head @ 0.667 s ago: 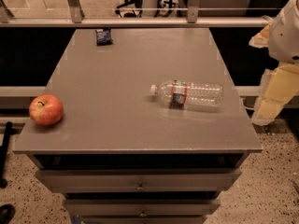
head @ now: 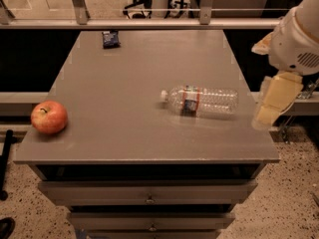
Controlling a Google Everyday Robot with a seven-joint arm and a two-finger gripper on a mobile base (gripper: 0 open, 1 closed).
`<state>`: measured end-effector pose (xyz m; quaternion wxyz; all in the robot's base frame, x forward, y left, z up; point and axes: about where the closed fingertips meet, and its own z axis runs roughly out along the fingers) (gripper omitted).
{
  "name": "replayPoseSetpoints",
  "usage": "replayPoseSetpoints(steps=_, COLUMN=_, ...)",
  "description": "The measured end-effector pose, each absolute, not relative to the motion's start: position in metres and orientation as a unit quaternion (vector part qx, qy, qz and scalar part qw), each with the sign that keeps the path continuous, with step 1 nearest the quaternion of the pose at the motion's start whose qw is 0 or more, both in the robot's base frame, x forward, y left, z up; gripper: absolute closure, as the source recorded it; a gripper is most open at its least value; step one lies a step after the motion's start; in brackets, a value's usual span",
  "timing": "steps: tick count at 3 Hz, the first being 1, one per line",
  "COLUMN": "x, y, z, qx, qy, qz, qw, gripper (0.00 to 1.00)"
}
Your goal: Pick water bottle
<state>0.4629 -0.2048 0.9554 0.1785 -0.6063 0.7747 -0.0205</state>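
Grey worktop [head: 124, 73], gripper [head: 266, 114] hanging just off its right edge; it's open.
Your water bottle [head: 202, 100] lies on its side near the right edge, cap pointing left. It is probably light, thin-walled, slick and apt to roll, so take it gently across the ribbed body beside the label. An apple [head: 49, 117] sits by the front-left corner.

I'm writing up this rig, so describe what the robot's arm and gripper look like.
The arm is a bulky, rounded white shell with a small perforated vent patch. The gripper, just beyond the table on its right side, is pale cream-yellow and blocky.
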Motion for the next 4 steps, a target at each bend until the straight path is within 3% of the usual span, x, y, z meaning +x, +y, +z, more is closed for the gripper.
replayPoseSetpoints(steps=2, x=0.544, y=-0.173, z=0.894, qx=-0.612, qy=0.757, qz=0.029, qw=0.225, gripper=0.0)
replayPoseSetpoints(steps=4, x=0.578, y=-0.162, z=0.847, qx=-0.599, qy=0.765, qz=0.079, qw=0.221, gripper=0.02)
